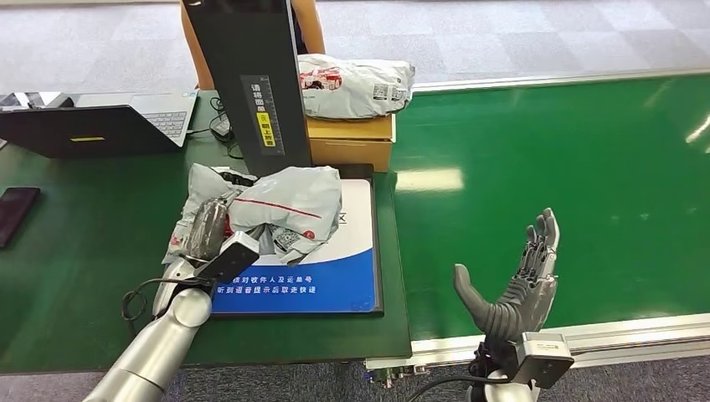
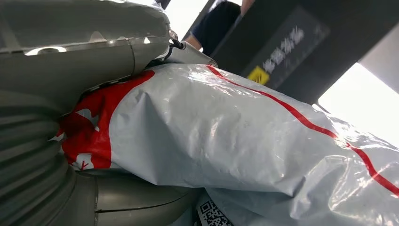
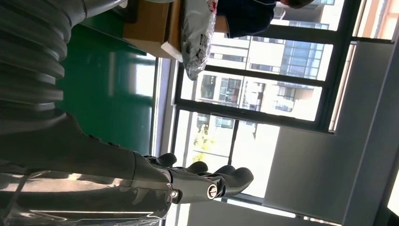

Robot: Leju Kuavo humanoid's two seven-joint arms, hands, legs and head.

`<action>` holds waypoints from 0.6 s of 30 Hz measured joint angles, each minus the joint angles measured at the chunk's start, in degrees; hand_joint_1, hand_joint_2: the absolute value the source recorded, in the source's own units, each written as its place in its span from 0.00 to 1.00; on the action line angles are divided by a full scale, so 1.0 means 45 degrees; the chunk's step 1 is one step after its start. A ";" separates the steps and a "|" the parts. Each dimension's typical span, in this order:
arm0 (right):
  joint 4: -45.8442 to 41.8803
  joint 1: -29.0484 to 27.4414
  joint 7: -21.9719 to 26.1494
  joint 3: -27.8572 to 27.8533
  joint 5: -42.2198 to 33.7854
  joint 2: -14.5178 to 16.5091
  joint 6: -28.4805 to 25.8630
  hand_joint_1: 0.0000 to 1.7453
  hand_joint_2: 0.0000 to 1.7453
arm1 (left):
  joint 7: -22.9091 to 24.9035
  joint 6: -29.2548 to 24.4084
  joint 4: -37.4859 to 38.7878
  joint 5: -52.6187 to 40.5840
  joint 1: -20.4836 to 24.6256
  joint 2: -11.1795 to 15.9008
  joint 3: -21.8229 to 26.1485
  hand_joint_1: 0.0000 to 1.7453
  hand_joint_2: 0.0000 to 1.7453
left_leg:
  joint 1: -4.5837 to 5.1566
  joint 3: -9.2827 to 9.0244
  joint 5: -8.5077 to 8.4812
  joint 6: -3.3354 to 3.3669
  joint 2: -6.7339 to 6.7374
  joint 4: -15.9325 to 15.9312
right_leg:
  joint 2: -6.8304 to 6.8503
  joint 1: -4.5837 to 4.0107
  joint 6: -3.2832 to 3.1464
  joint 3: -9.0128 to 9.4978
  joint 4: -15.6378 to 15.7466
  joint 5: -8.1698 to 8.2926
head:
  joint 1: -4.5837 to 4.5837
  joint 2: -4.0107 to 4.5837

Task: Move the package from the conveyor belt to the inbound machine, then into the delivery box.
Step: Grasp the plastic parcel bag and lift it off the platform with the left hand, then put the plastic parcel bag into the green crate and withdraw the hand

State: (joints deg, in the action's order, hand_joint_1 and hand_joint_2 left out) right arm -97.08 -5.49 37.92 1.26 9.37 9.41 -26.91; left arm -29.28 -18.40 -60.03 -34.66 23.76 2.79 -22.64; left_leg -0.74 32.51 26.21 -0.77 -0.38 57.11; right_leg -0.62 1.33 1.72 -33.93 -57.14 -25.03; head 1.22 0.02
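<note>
A: Left hand (image 1: pixel 205 228) clamped on the grey poly-mailer package (image 1: pixel 289 205), red stripe and all, right over the blue-and-white scanner pad (image 1: pixel 335 280) of the inbound machine (image 1: pixel 251 79).
B: Confirmed up close: fingers pressed over the red-printed end of the package (image 2: pixel 226 136), thumb tucked beneath. Solid grip.
A: Package held over the pad, just in front of the machine's black upright column.
B: And the right hand (image 1: pixel 519 280)? Raised above the green conveyor belt (image 1: pixel 586 167), well to the right of the machine, fingers spread, holding nothing.
A: Behind the machine, a second grey parcel (image 1: pixel 356 84) lying on a cardboard box (image 1: pixel 352 141).
B: Left of the machine, on the green surface (image 1: pixel 75 226), an open laptop (image 1: pixel 100 126), plus a dark phone (image 1: pixel 17 213) by the edge.
</note>
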 joint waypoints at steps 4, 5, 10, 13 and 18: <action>0.0030 0.0073 0.0000 -0.0174 0.0143 0.0083 0.0099 0.00 1.00 | -0.0553 -0.0339 -0.0710 0.0428 -0.0385 -0.0022 0.0977 1.00 1.00 | 0.0000 -0.0001 0.0000 0.0000 0.0002 0.0000 | -0.0001 0.0000 0.0001 -0.0001 0.0000 0.0002 | 0.0000 0.0000; 0.0040 0.0110 0.0000 -0.0222 0.0158 0.0091 0.0107 0.00 1.00 | -0.0642 -0.0397 -0.0792 0.0590 -0.0395 -0.0029 0.1222 1.00 1.00 | 0.0000 -0.0002 -0.0001 0.0000 0.0002 0.0000 | -0.0001 0.0000 0.0001 0.0000 0.0000 0.0002 | 0.0000 0.0000; 0.0062 0.0168 -0.0007 -0.0362 0.0212 0.0180 0.0035 0.00 1.00 | -0.0736 -0.0897 -0.1064 0.1025 -0.0417 -0.0058 0.2236 1.00 1.00 | 0.0000 -0.0005 -0.0002 0.0000 0.0002 0.0001 | -0.0001 -0.0001 0.0000 0.0002 -0.0001 0.0003 | 0.0000 0.0000; 0.0067 0.0167 -0.0007 -0.0374 0.0228 0.0211 -0.0042 0.00 1.00 | -0.0621 -0.1321 -0.1218 0.0888 -0.0588 -0.0087 0.2668 1.00 1.00 | -0.0001 -0.0004 -0.0001 -0.0001 0.0002 0.0001 | -0.0002 -0.0001 -0.0001 0.0000 -0.0001 0.0002 | 0.0000 0.0000; 0.0122 0.0191 -0.0007 -0.0376 0.0227 0.0276 -0.0121 0.00 1.00 | -0.0076 -0.2672 -0.1228 0.0617 -0.0800 -0.0137 0.3453 1.00 1.00 | -0.0001 0.0012 -0.0001 -0.0001 0.0002 0.0001 | -0.0002 -0.0001 -0.0001 -0.0014 -0.0001 0.0001 | 0.0000 0.0000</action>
State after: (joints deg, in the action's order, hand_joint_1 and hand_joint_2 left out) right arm -96.53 -4.63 37.89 -0.44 10.39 10.66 -27.45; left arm -29.62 -30.42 -65.55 -31.88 20.16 2.17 -7.10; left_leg -0.74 32.57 26.20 -0.77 -0.36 57.12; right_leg -0.63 1.33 1.72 -33.99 -57.15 -25.03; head 1.22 0.02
